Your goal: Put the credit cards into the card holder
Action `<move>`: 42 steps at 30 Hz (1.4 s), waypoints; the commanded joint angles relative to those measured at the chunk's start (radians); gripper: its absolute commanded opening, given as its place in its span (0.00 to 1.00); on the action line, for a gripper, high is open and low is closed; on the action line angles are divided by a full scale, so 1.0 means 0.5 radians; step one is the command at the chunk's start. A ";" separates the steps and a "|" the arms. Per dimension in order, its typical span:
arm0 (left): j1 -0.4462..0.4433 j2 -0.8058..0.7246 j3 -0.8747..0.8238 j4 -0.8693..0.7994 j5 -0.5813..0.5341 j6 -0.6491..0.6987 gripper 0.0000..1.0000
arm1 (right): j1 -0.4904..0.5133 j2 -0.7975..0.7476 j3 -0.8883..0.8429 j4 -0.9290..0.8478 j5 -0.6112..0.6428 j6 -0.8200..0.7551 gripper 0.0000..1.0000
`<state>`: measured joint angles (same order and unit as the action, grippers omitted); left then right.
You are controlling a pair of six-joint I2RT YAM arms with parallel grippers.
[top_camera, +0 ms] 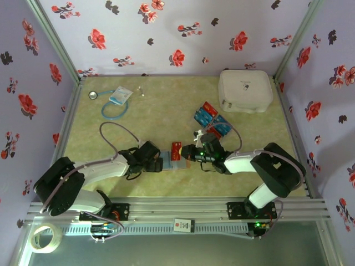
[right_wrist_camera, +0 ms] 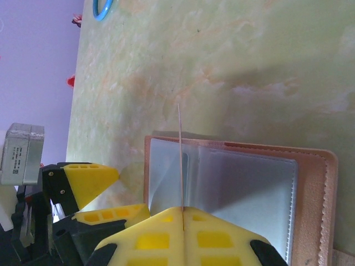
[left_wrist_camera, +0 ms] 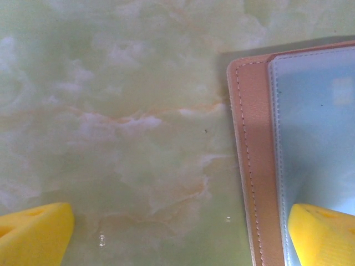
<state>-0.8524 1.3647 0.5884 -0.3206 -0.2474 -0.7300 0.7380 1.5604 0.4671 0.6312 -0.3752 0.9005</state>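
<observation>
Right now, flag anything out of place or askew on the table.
Nothing damaged or spilled. The spare credit cards lie in tidy, slightly overlapping rows near the white case, all tilted at the same angle.

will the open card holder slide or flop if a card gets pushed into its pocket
Probably slides: the card holder lies flat on a smooth, glossy table. Its clear pockets look thin and soft, so may buckle. The stitched cover seems flexible, likely light.

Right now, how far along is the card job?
Done: the card holder lies open, no card visible in its pockets. In hand: the right hand pinches one red card over it; the open left hand straddles its edge. Left: the spare cards.
</observation>
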 commanded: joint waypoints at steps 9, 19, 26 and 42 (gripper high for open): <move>0.017 0.029 -0.005 -0.132 -0.078 0.004 1.00 | 0.030 0.127 -0.003 0.181 -0.053 0.051 0.00; 0.017 0.020 0.001 -0.131 -0.078 0.000 1.00 | 0.034 0.240 -0.028 0.333 -0.110 0.091 0.00; 0.017 0.010 -0.003 -0.125 -0.077 0.003 1.00 | 0.031 0.189 -0.051 0.232 -0.072 0.030 0.00; 0.017 0.001 -0.013 -0.111 -0.077 0.008 1.00 | 0.030 0.197 -0.043 0.041 -0.167 -0.072 0.00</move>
<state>-0.8524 1.3647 0.5884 -0.3260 -0.2520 -0.7300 0.7464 1.6627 0.4496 0.7048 -0.4362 0.8997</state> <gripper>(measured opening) 0.997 0.039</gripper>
